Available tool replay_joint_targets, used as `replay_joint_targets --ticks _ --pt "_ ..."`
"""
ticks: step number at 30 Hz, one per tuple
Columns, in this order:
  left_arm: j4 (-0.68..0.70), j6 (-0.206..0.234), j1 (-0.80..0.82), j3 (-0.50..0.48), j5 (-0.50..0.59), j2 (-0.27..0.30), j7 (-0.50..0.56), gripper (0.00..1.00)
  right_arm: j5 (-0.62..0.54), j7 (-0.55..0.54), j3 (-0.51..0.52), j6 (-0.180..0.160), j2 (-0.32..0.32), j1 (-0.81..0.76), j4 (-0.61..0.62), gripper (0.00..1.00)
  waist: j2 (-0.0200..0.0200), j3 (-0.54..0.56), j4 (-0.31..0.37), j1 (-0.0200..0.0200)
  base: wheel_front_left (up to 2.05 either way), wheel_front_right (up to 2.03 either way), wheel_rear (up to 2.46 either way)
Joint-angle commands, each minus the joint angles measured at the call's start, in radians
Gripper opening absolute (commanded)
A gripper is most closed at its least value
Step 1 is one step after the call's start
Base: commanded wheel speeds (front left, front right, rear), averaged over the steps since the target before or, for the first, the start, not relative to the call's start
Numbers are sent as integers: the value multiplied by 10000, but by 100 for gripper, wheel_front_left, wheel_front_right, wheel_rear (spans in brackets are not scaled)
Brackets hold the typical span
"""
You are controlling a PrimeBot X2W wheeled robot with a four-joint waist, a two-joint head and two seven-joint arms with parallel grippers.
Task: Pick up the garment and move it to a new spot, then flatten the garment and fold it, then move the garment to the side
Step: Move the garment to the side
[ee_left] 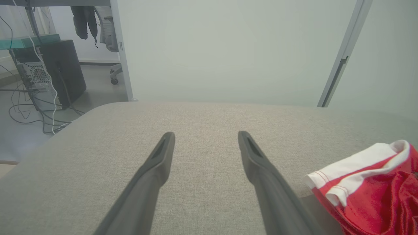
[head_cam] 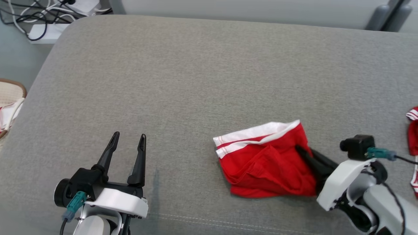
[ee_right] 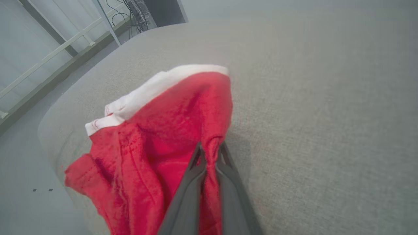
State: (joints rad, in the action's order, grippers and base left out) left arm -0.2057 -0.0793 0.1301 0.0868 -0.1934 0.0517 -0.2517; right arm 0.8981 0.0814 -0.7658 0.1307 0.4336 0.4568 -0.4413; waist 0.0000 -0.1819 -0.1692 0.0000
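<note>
The red garment (head_cam: 267, 163), white-banded, lies crumpled on the grey cushion (head_cam: 196, 81). At the garment's right edge the right gripper (head_cam: 298, 148) pinches a fold of its cloth. Well left of the garment, the left gripper (head_cam: 129, 137) rests with its fingers spread. Another red cloth (head_cam: 413, 130) lies to the right of the garment.

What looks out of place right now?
Nothing spilled or damaged. The red garment lies crumpled on the grey surface, the right gripper shut on a pinch of its edge. A second red-and-white cloth sits at the head view's right edge.
</note>
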Motion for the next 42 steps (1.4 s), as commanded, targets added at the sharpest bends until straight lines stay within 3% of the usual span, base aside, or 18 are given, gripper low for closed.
replay_joint_targets --ticks 1,6,11,16,23,31,35,40,41,42 --pt "299 -70 293 -337 99 113 -101 100 -204 309 -6 0 581 185 565 0 0 58 380 0 0 0 0" --pt "402 -135 305 -358 170 137 -101 100 -1033 448 274 0 1408 10 1483 0 0 111 1258 0 0 0 0" --pt "459 -188 384 -345 224 200 -101 100 -2055 688 727 0 1816 -253 2195 0 0 101 2174 0 0 0 0" --pt "488 -222 520 -353 279 299 -101 100 -2675 546 1461 0 1873 -517 2930 0 0 -33 3421 0 0 0 0" --pt "556 -260 879 -231 375 399 -101 100 -2448 47 1355 0 1977 386 3227 0 0 -506 4586 0 0 0 0" --pt "574 -307 1474 77 497 483 -101 100 -1177 -133 653 0 2566 2704 1767 0 0 -1413 4792 0 0 0 0" --pt "562 -343 1851 313 563 541 -98 100 -965 -22 339 0 3030 3633 219 0 0 -2001 4521 0 0 0 0" --pt "526 -372 2226 510 573 598 -98 100 -1205 496 280 0 3126 4434 -1965 0 0 -2642 4108 0 0 0 0" --pt "524 -377 2298 548 574 609 -98 100 -1436 602 236 0 3150 4591 -2412 18 0 -2764 4036 0 0 0 0" --pt "522 -381 2370 574 579 630 -98 100 -1562 687 330 0 3088 4740 -2962 59 0 -2881 3982 0 0 0 0"
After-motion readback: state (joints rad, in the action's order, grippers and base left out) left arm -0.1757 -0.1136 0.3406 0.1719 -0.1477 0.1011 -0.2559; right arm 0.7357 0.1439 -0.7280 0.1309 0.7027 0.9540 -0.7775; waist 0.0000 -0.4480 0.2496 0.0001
